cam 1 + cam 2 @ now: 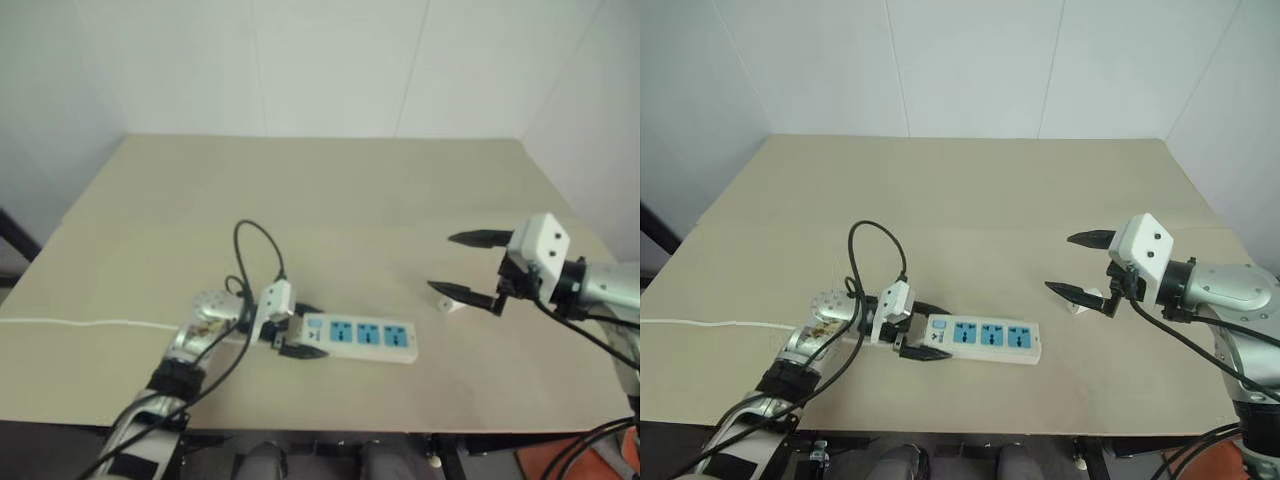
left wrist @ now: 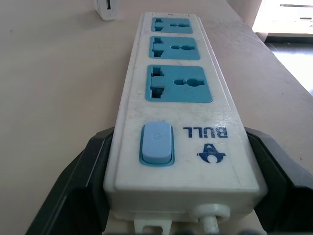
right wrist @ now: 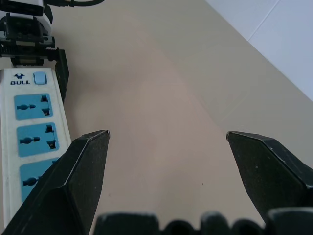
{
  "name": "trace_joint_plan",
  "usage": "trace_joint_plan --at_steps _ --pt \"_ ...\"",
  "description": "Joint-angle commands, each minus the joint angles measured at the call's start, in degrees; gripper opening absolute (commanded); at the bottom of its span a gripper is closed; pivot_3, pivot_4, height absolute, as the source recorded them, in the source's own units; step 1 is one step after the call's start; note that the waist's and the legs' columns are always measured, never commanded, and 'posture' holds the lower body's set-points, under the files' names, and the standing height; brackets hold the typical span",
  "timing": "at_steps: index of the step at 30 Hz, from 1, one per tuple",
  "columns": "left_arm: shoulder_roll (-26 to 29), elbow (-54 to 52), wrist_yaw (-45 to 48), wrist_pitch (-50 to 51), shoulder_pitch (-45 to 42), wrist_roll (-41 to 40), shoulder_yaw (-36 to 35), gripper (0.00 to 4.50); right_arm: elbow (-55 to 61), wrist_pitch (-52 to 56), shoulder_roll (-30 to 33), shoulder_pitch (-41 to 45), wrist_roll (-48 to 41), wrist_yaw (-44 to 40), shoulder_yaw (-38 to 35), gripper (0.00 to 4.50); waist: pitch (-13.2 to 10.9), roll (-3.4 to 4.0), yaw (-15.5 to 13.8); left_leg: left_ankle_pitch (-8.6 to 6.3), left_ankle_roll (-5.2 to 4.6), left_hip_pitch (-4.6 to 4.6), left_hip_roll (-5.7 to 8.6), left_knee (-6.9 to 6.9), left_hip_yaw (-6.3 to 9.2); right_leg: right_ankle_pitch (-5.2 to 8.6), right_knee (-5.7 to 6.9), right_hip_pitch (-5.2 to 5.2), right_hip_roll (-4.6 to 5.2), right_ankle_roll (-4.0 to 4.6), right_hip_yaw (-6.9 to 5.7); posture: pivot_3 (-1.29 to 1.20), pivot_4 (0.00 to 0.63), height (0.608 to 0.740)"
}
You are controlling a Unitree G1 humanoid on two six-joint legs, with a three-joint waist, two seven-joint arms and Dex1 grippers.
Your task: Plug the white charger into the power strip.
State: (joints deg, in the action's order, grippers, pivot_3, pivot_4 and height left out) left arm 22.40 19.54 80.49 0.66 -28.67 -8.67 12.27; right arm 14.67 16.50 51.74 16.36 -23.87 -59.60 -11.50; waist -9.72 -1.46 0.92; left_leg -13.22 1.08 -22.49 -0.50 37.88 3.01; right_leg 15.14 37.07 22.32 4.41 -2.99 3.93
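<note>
**Strip clamped at its switch end, charger lying apart**

On the beige table (image 1: 970,190), the power strip (image 1: 980,338) lies flat near the front edge, its three blue socket panels in a row facing up. The left gripper (image 1: 918,330) is closed on the strip's switch end: in the left wrist view its two black fingers (image 2: 80,181) press against both long sides of the strip just beside the blue rocker switch (image 2: 156,143), where the thin white cord (image 1: 710,323) leaves the strip and runs off across the table away from the sockets.

The white charger (image 1: 1078,305) sits on the table beyond the strip's far end, near it but not touching. The right gripper (image 1: 1080,264) hovers above the charger with its black fingers spread wide and nothing between them; in the right wrist view the strip's sockets lie off to one side of the open fingers (image 3: 83,171).
</note>
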Motion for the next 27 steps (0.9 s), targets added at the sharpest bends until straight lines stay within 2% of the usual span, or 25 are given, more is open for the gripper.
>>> trace_joint_plan --at_steps 1,9,13,19,27 --pt "0.2 -3.3 -3.8 2.4 0.5 0.7 0.8 3.32 -1.1 -1.7 0.5 2.0 0.1 -1.3 0.2 4.5 0.0 0.0 -0.1 0.0 0.0 0.0 0.01 0.0 0.0 0.0 0.0 -0.01 0.01 0.0 0.0 0.0 0.15 0.74" --pt "0.4 -3.6 -6.4 3.5 1.2 0.2 1.2 3.32 -11.9 -13.6 7.9 6.7 8.0 -14.0 7.3 4.5 0.0 0.01 0.0 0.0 0.0 0.04 0.0 0.01 -0.04 0.0 -0.02 -0.04 0.01 0.0 0.01 0.0 0.15 0.74" --pt "0.3 -3.5 -6.3 3.8 1.0 0.2 1.7 3.32 -20.6 -22.8 10.1 13.6 15.9 -20.7 15.2 4.5 0.0 0.01 0.1 0.0 0.0 0.09 -0.01 0.01 -0.07 0.0 -0.02 -0.05 0.01 0.0 0.01 0.0 0.15 0.74" --pt "-0.7 -2.8 -6.7 3.9 0.7 0.3 2.7 3.32 -33.0 -33.3 7.1 25.8 28.3 -23.1 25.7 4.5 0.0 0.01 0.0 0.0 0.0 0.12 0.0 0.01 -0.07 0.0 -0.03 -0.07 0.02 0.0 0.03 0.0 0.15 0.74" --pt "-1.2 -3.5 -7.0 4.5 1.3 0.0 3.6 3.32 -43.1 -44.5 4.4 34.4 39.8 -25.0 35.2 4.5 0.0 0.02 -0.3 0.0 0.0 0.07 0.05 0.01 -0.06 0.0 -0.06 -0.06 0.07 0.0 0.01 0.0 0.15 0.74"
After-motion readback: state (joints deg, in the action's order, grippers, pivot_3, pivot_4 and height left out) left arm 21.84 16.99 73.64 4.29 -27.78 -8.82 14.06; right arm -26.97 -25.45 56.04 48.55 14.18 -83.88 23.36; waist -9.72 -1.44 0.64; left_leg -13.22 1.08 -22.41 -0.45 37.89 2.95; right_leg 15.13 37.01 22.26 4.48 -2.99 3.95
